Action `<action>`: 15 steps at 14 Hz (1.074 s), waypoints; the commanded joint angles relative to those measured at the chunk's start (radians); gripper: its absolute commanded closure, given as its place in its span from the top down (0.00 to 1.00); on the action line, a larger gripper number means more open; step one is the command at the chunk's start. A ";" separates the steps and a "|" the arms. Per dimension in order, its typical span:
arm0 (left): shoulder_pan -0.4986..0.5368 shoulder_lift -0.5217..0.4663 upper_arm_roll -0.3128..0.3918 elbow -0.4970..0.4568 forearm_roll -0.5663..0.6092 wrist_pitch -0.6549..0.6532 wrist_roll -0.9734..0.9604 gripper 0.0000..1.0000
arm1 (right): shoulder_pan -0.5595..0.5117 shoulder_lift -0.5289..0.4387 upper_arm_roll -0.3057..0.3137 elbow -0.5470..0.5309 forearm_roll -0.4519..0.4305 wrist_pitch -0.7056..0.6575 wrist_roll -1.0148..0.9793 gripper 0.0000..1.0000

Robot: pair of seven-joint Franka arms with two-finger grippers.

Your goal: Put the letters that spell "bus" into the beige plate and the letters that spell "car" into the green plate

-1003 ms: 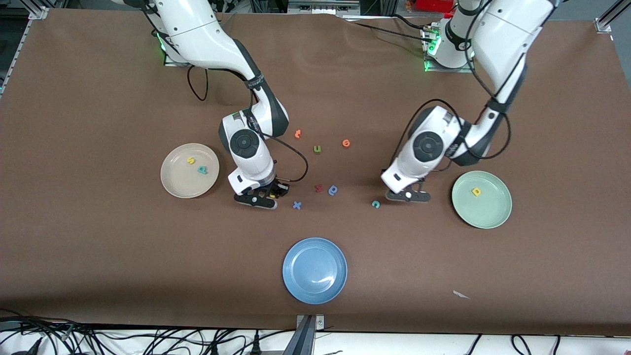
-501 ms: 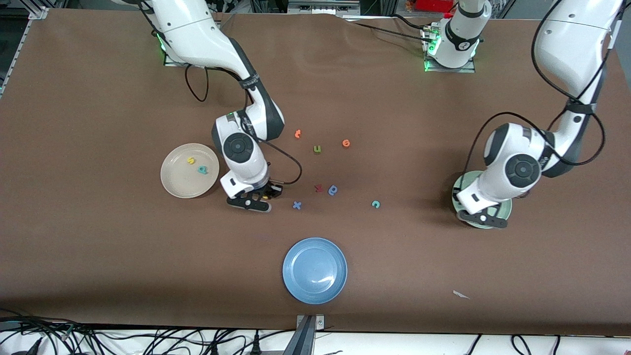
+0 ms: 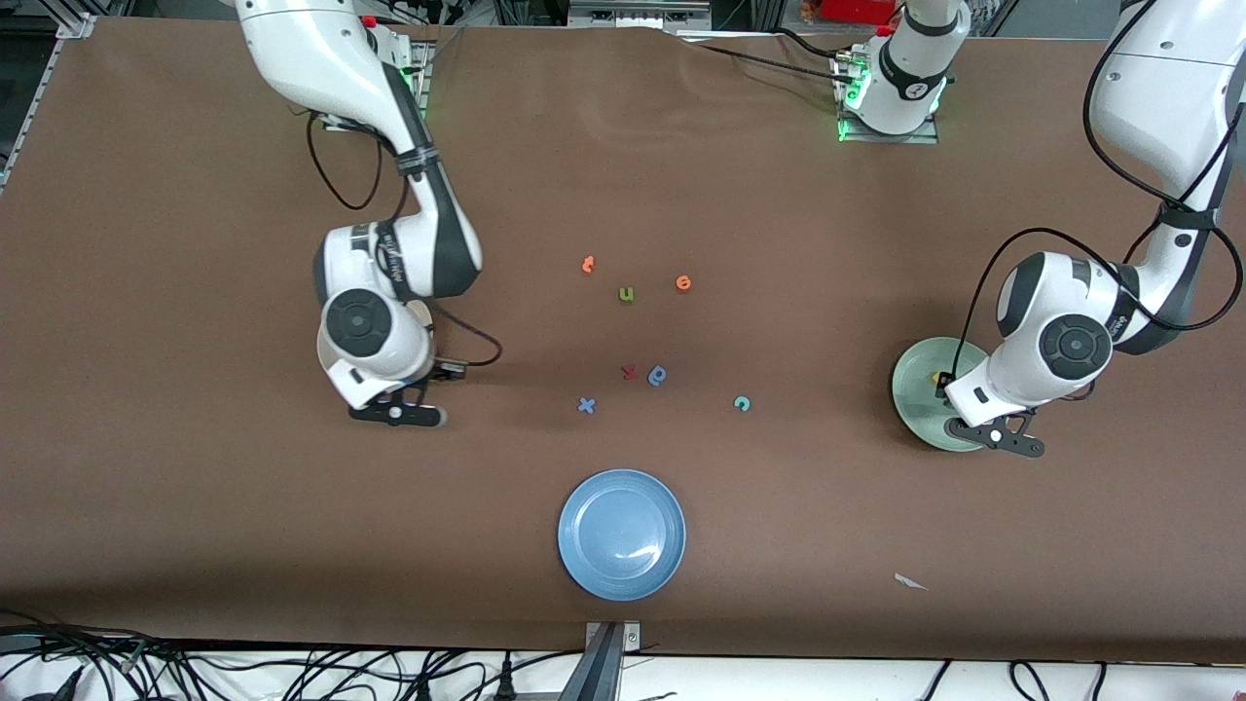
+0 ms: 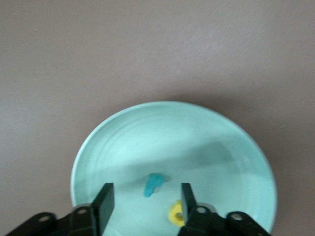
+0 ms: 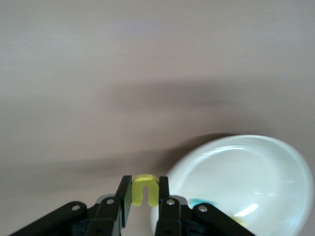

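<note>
My right gripper [image 5: 145,191] is shut on the yellow "u" [image 5: 146,183] and hangs at the rim of the beige plate [image 5: 256,172], where a teal letter [image 5: 199,202] peeks out. In the front view this gripper [image 3: 397,414] and its arm cover most of that plate. Over the green plate [image 4: 197,137] my left gripper [image 4: 145,202] stands open. Below its jaws lie the teal "r" [image 4: 153,184] and the yellow "a" [image 4: 175,215]. The left gripper [image 3: 1007,443] sits over the green plate's [image 3: 917,389] middle. The teal "c" [image 3: 743,403] lies on the table mid-way between the arms.
Loose letters lie mid-table: two orange ones [image 3: 588,264] [image 3: 683,282], an olive "u" [image 3: 626,294], a red one [image 3: 629,371], a blue rounded one [image 3: 658,375] and a blue "x" [image 3: 585,405]. A blue plate [image 3: 622,534] sits nearest the front camera. A white scrap [image 3: 910,581] lies nearby.
My left arm swung from beside the "c" to the green plate and opened; the teal "r" now lies in the plate. My right arm carried the yellow "u" over to the beige plate.
</note>
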State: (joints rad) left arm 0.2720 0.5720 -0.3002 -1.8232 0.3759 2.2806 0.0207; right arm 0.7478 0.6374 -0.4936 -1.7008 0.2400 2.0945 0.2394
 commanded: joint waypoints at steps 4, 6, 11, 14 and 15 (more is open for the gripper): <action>-0.179 0.045 -0.013 0.110 -0.203 -0.016 -0.176 1.00 | -0.019 -0.070 -0.063 -0.246 0.061 0.108 -0.188 0.11; -0.267 0.075 -0.013 0.153 -0.198 -0.015 -0.318 1.00 | -0.022 -0.071 -0.065 -0.289 0.061 0.163 -0.227 0.49; -0.420 0.134 -0.007 0.269 -0.195 -0.015 -0.393 1.00 | -0.030 -0.116 -0.082 -0.196 0.061 0.043 -0.226 1.00; -0.467 0.204 0.000 0.326 -0.193 -0.013 -0.419 1.00 | -0.031 -0.128 -0.120 -0.012 0.058 -0.205 -0.224 1.00; -0.485 0.236 0.004 0.356 -0.193 -0.013 -0.433 1.00 | -0.031 -0.127 -0.140 0.062 0.058 -0.303 -0.226 1.00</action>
State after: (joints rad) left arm -0.1781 0.7246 -0.3142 -1.5599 0.1942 2.2808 -0.3945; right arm 0.7222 0.5160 -0.6014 -1.7633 0.2827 1.9504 0.0374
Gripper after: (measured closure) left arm 0.000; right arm 0.000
